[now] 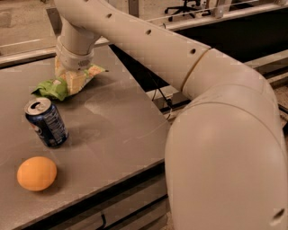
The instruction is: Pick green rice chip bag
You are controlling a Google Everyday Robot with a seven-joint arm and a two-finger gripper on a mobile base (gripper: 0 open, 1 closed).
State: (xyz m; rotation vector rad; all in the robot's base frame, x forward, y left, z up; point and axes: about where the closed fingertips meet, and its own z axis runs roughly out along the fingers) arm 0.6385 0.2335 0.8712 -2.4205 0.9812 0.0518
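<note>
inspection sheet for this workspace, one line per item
surface: grey table, flat, lightly scuffed
job's things: green rice chip bag lying crumpled at the far left, partly under the gripper
clutter: blue soda can upright; orange near the front edge, apart from the can
grippers: gripper down on the bag
cables: dark cable beyond the table's right edge
surroundings: office chair in the background

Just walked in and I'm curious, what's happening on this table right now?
The robot's arm reaches over the grey table, its gripper down on the green rice chip bag at the far side. The bag lies on the surface, not yet lifted. A blue soda can and an orange sit nearer.
</note>
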